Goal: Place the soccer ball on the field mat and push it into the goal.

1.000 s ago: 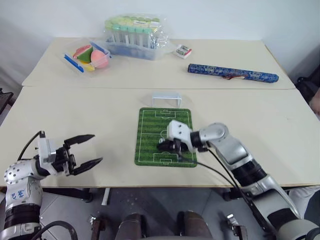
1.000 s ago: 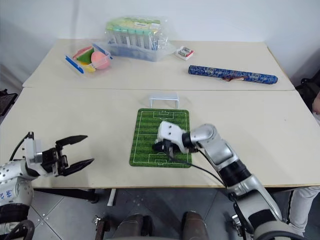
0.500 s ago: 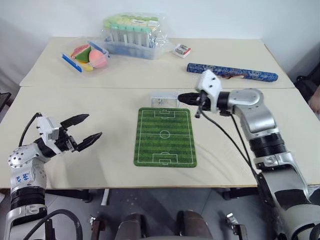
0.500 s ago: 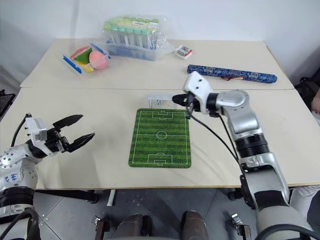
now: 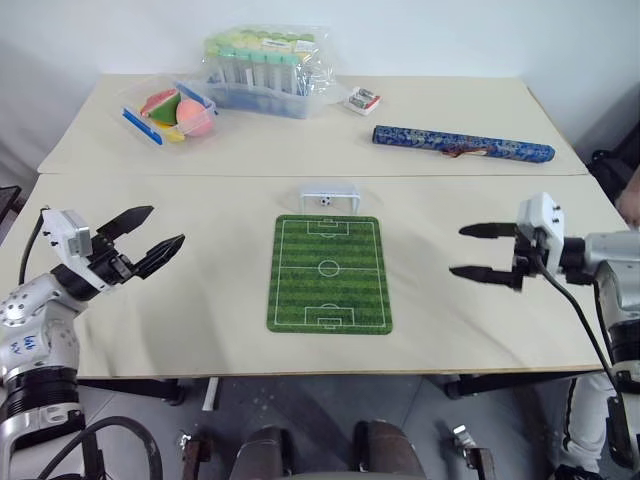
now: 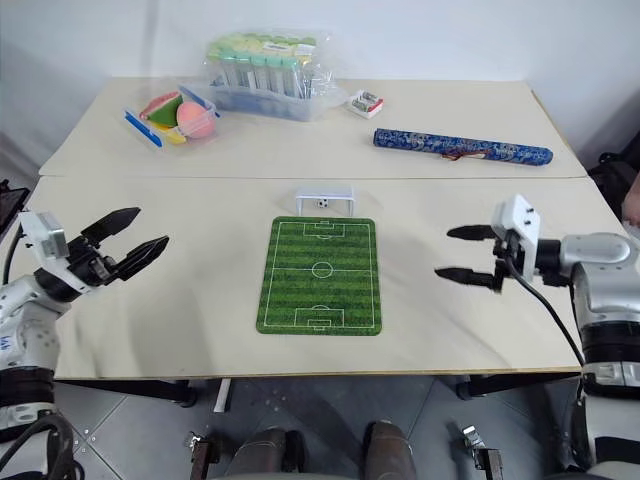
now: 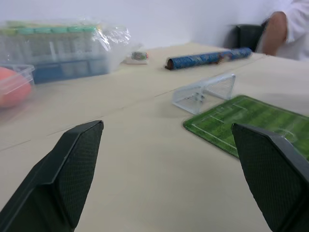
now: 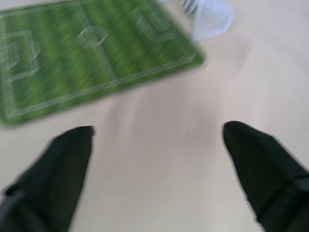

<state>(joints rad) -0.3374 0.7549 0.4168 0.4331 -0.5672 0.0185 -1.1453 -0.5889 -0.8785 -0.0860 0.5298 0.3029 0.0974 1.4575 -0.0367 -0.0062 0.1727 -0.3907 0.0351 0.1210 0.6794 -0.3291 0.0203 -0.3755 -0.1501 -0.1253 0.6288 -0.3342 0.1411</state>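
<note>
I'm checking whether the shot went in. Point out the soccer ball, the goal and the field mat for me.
soccer ball (image 5: 325,201), left eye view, on its visible face inside the goal.
goal (image 5: 331,186), left eye view, on the top crossbar.
field mat (image 5: 329,300), left eye view, on the bare green near the closer penalty box.

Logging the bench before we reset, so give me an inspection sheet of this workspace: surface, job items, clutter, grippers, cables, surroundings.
Surface: two cream tables butted together.
Job's things: field mat flat, nothing on it; soccer ball inside the goal at the mat's far end.
Clutter: tube box, tray of colourful toys, small packet, blue patterned roll, all on the far table.
Grippers: left gripper open, holding nothing; right gripper open, holding nothing, right of the mat.
Cables: black cable along the right arm.
Surroundings: white wall; a person's arm beyond the table.
</note>
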